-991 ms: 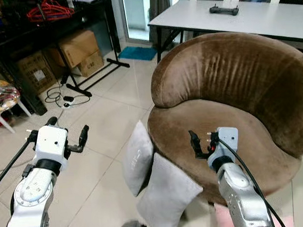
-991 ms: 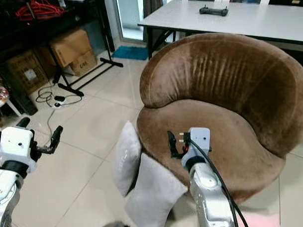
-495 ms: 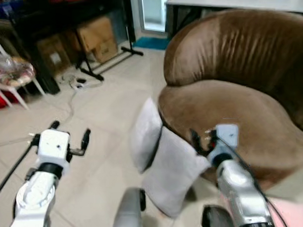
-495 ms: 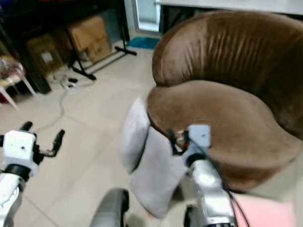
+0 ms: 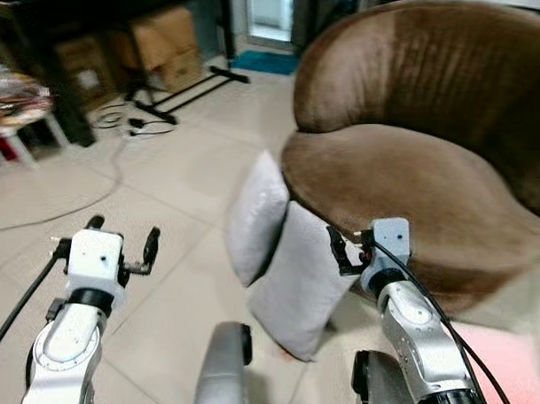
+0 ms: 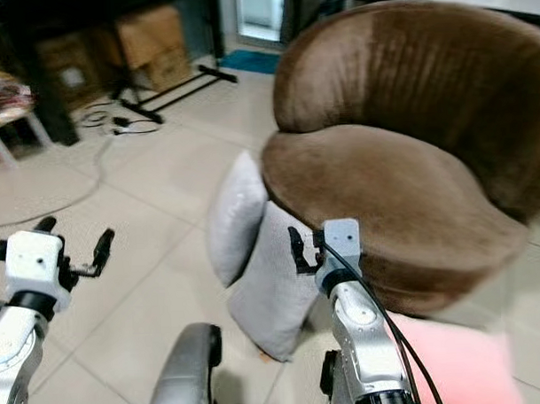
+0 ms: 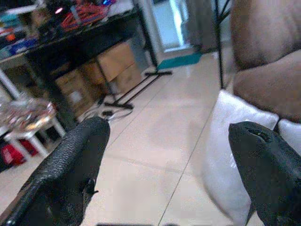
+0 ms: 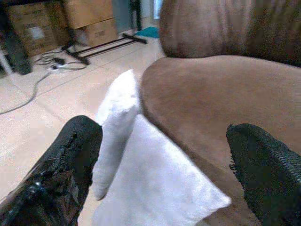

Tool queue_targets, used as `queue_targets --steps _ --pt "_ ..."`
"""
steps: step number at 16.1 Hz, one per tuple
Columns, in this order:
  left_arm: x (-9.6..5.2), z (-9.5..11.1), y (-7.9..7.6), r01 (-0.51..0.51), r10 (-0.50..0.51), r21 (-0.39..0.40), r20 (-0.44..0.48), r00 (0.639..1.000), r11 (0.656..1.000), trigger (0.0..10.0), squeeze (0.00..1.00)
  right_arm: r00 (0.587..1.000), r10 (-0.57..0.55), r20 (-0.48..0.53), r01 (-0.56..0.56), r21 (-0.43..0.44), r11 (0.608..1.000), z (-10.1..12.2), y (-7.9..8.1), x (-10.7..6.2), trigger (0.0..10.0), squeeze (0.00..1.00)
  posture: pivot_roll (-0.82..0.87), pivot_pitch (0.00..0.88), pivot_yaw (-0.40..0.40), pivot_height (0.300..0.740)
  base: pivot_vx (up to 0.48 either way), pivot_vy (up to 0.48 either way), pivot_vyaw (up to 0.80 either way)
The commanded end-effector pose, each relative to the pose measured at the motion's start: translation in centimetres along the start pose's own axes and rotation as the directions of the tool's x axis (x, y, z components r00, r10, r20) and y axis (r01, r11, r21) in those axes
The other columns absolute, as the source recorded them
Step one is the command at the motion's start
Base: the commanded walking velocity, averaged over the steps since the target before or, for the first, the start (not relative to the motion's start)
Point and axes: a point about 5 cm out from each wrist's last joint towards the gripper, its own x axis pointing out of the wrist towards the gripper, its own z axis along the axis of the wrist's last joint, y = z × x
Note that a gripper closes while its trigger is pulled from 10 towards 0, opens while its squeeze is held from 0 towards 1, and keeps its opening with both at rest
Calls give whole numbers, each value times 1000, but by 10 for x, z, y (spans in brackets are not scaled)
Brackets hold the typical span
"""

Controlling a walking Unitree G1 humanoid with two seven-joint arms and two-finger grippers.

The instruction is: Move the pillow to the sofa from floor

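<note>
Two pale grey pillows stand on edge on the tiled floor (image 5: pixel 119 198), leaning against the front of the brown sofa (image 5: pixel 427 134). The nearer pillow (image 5: pixel 299 285) is tilted with one corner down on the tiles and its upper side resting on the sofa's rounded seat edge; the farther pillow (image 5: pixel 257 216) stands just behind it, touching both it and the sofa. The sofa is a round, velvety tub shape with a high curved back, and its seat holds nothing. The right claw (image 5: pixel 344 250) hovers with its two black fingers spread apart and holding nothing, just above the upper edge of the nearer pillow and at the seat's front rim; its wrist view looks between the fingers (image 8: pixel 70 155) onto both pillows and the seat. The left claw (image 5: pixel 121 247) is also spread wide and empty, raised over bare tiles well to the left of the pillows; its wrist view shows the farther pillow (image 7: pixel 230 136) between its fingers (image 7: pixel 80 150). Beyond, cardboard boxes (image 5: pixel 167 46) sit under a dark rack, a black stand's feet (image 5: pixel 190 85) rest on the tiles, and cables (image 5: pixel 125 118) trail across the floor near a white stool (image 5: pixel 28 131) at the left edge.
</note>
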Motion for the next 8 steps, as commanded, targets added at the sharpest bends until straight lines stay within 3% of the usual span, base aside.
queue_targets --steps 1,4,7,8 --pt "2 3 -1 1 -1 9 12 1000 1000 10000 0 1000 -9 22 9 -16 1000 5 -3 2 10000 0 97 0 44 595 0 0 0" --pt "2 3 -1 -1 0 10 10 1000 1000 10000 0 995 -97 21 98 -53 994 3 -10 3 10000 0 94 0 43 595 0 0 0" --pt "8 5 0 17 -17 26 25 1000 1000 10000 0 932 -363 -11 362 -44 931 -14 -44 -7 10000 0 84 0 59 595 0 0 0" --pt "8 5 -1 20 -21 28 26 999 999 10000 0 923 -383 -15 382 -46 923 -16 -47 -9 10000 0 84 0 59 595 0 0 0"
